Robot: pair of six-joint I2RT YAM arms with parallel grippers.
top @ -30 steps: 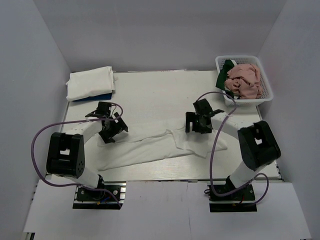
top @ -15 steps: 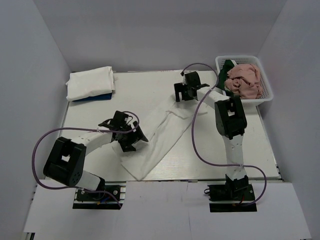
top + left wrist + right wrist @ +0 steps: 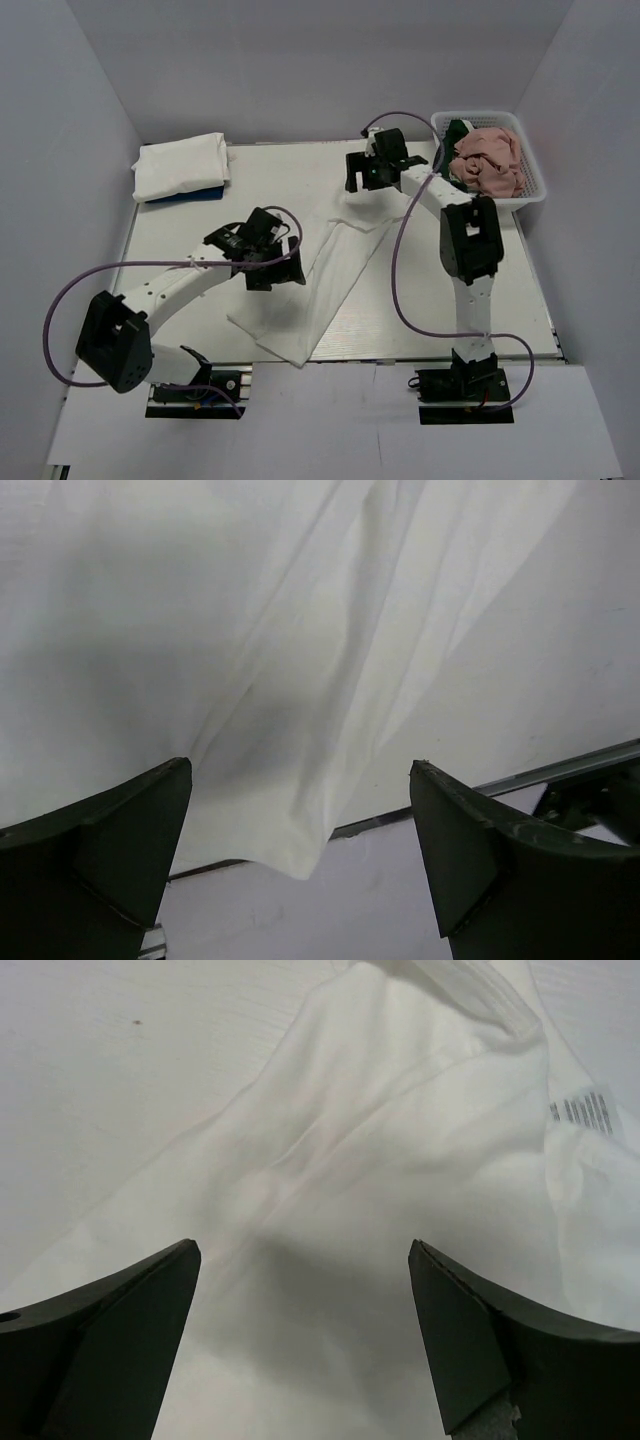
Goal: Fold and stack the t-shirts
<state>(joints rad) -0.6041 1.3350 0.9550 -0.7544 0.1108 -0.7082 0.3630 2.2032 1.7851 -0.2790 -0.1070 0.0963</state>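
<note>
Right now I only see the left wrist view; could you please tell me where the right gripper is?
Observer: The right gripper hovers open above the far end of the white t-shirt, by its collar.
Operator: Thank you. Is anything folded already?
Observer: Yes, a folded white stack lies at the far left.
Operator: And what is left to fold?
Observer: A pink shirt and a dark green shirt sit in the basket, far right.

White t-shirt [image 3: 325,285] lying diagonal on table [image 3: 290,175]; folded stack [image 3: 180,165] far-left corner.
</note>
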